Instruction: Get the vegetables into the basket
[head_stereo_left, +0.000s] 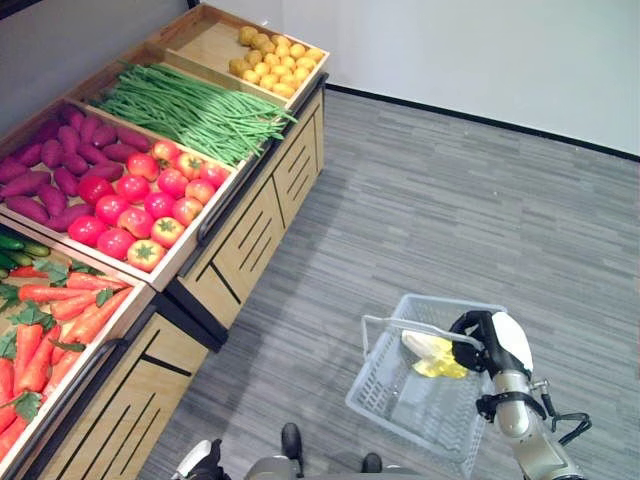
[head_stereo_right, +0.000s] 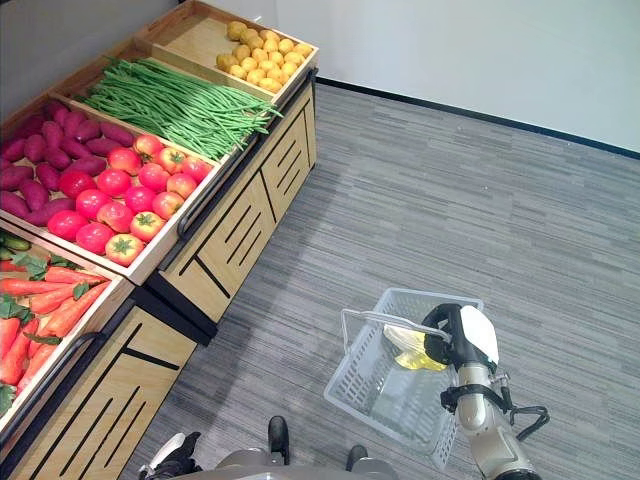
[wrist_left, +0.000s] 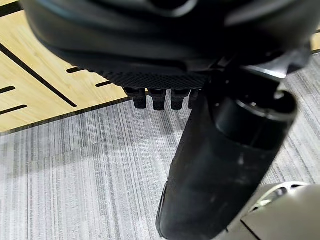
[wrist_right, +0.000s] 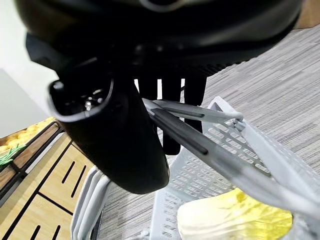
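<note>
Curled round the grey handle (wrist_right: 200, 137) of the basket (head_stereo_left: 400, 400), the fingers (wrist_right: 170, 107) of my right hand (head_stereo_left: 487, 338) carry it at the lower right of the head views, over the grey striped floor (head_stereo_left: 450, 210). Inside the basket lies a pale yellow-green leafy vegetable (head_stereo_left: 432, 353), close under my hand; in my right wrist view the same vegetable (wrist_right: 235, 222) shows at the lower right, below the handle bars.

Going from the left of the head views: at the lower left edge a wooden crate holds carrots (head_stereo_left: 55, 320) with green tops, and just above them, at the left edge, sit a few cucumbers (head_stereo_left: 20, 245). Next up, in the middle left, purple sweet potatoes (head_stereo_left: 60, 160) share a crate with red tomatoes (head_stereo_left: 140, 205), the tomatoes on the side nearer the floor. Further along, towards the upper middle, long green beans (head_stereo_left: 190, 110) lie in a thick bundle, and beyond them, at the top, small yellow potatoes (head_stereo_left: 275, 60) fill the corner of the last crate. All these crates rest on a wooden display stand (head_stereo_left: 250, 240) with dark slots on its front panels.

My left hand (head_stereo_left: 200, 462) shows at the bottom edge, left of centre, beside the stand. In my left wrist view its fingers (wrist_left: 157, 97) are short dark tips in a row holding nothing, and they are straight, not curled.
</note>
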